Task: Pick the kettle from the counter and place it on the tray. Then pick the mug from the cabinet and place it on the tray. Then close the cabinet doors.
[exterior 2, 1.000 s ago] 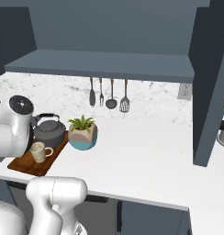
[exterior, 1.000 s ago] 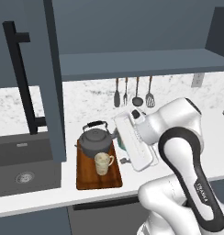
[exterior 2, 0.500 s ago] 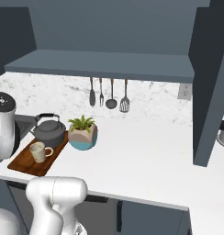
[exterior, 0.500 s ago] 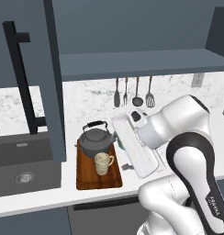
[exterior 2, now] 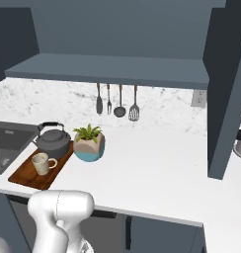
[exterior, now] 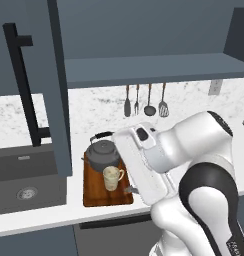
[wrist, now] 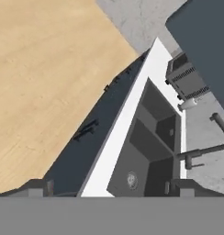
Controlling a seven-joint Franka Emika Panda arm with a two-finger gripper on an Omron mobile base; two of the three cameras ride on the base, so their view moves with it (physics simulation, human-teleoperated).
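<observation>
Counter | kettle and mug on tray — hand right of sink

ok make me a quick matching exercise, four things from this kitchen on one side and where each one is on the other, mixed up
Things:
1. kettle
2. mug
3. plant pot
4. utensils

Places:
A. hanging on the wall under the shelf
B. on the counter, just right of the tray
C. on the near end of the tray
D. on the far end of the tray

Pairs: 1-D, 2-C, 3-B, 4-A
</observation>
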